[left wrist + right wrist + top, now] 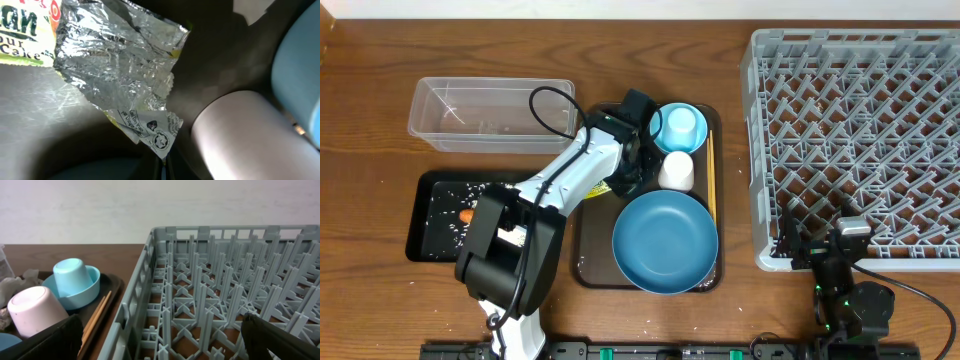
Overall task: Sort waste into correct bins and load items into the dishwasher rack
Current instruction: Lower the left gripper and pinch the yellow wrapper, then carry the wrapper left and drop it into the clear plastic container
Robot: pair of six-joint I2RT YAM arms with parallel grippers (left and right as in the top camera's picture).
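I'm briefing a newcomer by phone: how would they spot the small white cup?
Find the brown tray in the middle of the table, left of the big grey rack. The white cup sits upside down on it, between the large dark-blue dish and the light-blue bowl. It is the only white vessel there.

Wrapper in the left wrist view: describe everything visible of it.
The wrapper is a torn-open, crumpled packet: shiny silver foil inside, yellow-green print outside reading partly Cake, and a white flap with small print and logos. It sits over the dark serving tray, near the white cup. Its white lower corner runs into the shut left gripper, which appears to pinch it.
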